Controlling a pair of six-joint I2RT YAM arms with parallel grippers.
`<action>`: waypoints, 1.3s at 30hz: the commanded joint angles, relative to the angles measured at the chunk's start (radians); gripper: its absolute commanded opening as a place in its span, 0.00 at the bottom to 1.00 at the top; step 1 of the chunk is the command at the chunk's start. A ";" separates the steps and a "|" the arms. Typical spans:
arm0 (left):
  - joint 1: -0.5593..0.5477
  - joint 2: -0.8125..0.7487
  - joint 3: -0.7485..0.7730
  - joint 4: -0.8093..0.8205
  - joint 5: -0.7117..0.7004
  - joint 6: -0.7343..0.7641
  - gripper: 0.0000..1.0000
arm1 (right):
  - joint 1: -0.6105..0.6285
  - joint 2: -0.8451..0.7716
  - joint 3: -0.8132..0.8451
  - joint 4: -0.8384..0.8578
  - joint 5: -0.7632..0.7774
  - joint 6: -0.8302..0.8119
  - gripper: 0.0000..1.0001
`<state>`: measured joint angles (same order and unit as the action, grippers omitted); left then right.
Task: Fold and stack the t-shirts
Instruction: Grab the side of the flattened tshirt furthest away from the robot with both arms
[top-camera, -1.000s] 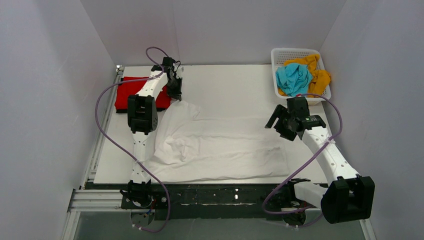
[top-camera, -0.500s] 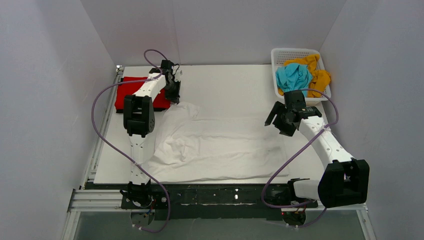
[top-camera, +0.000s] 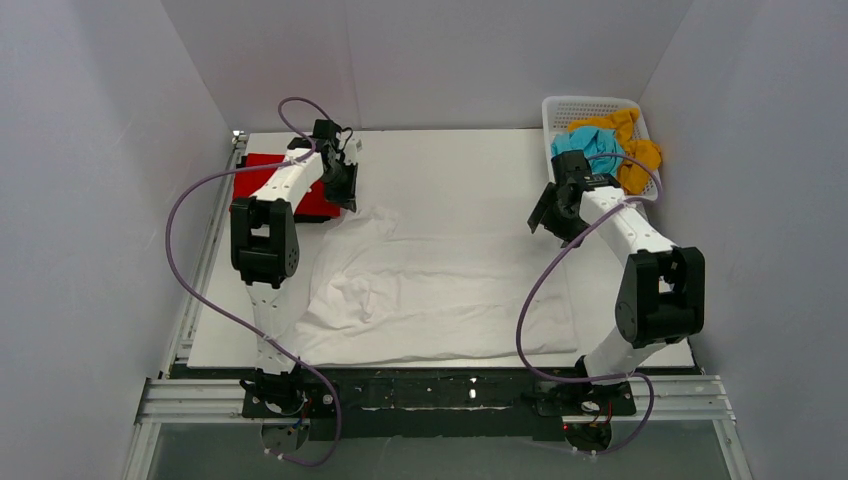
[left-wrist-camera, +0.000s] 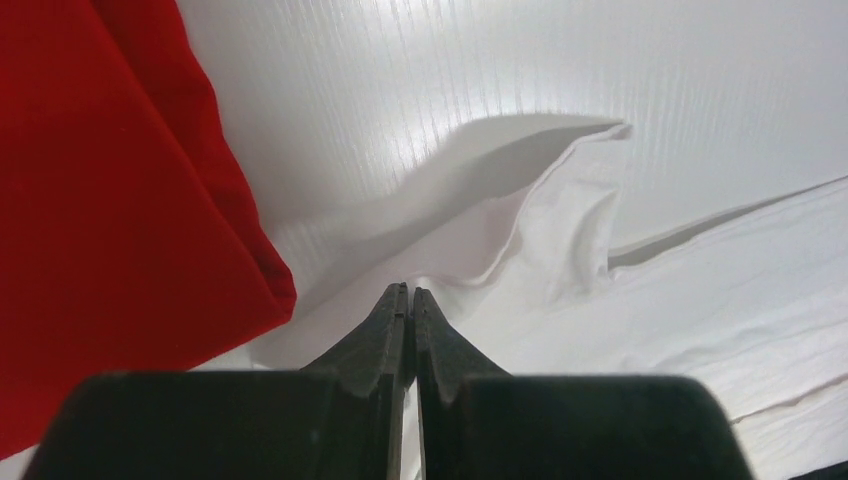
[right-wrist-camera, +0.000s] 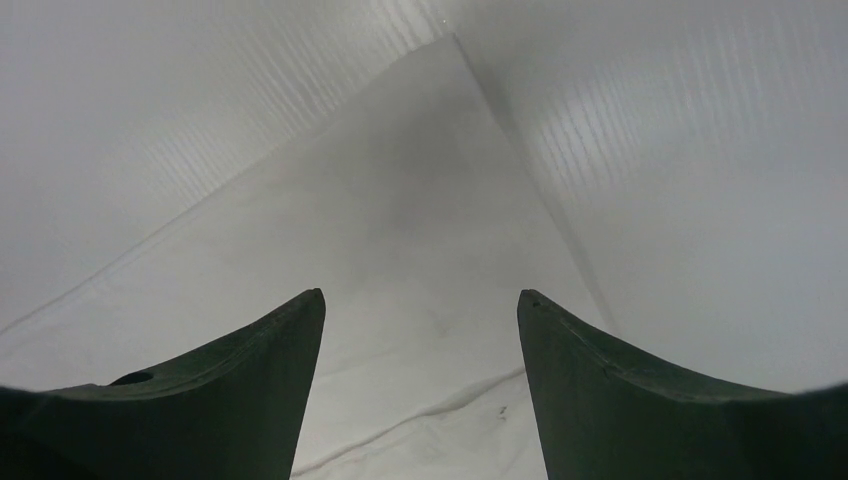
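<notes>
I see the rumpled white fabric t-shirt spread across the white bench, with the folded red t-shirt at the far left. My left tool is pinched shut above the white sleeve. My right tool gapes empty beside the white plastic lattice basket, which holds the teal-blue t-shirt and the mustard-orange t-shirt.

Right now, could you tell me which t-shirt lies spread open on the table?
The white t-shirt; the red one is folded, the teal one and mustard one sit bunched in the basket.
</notes>
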<state>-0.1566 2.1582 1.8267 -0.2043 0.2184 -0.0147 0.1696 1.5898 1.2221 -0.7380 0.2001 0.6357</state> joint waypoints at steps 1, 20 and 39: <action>-0.001 -0.096 -0.058 -0.125 0.024 0.025 0.00 | -0.005 0.078 0.088 -0.055 0.098 0.065 0.79; -0.001 -0.218 -0.207 -0.092 0.012 -0.156 0.00 | -0.002 0.400 0.334 -0.048 0.185 0.196 0.78; -0.001 -0.280 -0.301 -0.068 0.020 -0.189 0.00 | 0.007 0.452 0.279 -0.159 0.231 0.227 0.62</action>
<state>-0.1566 1.9602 1.5665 -0.2028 0.2230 -0.1955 0.1795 2.0380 1.5196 -0.8337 0.3767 0.8330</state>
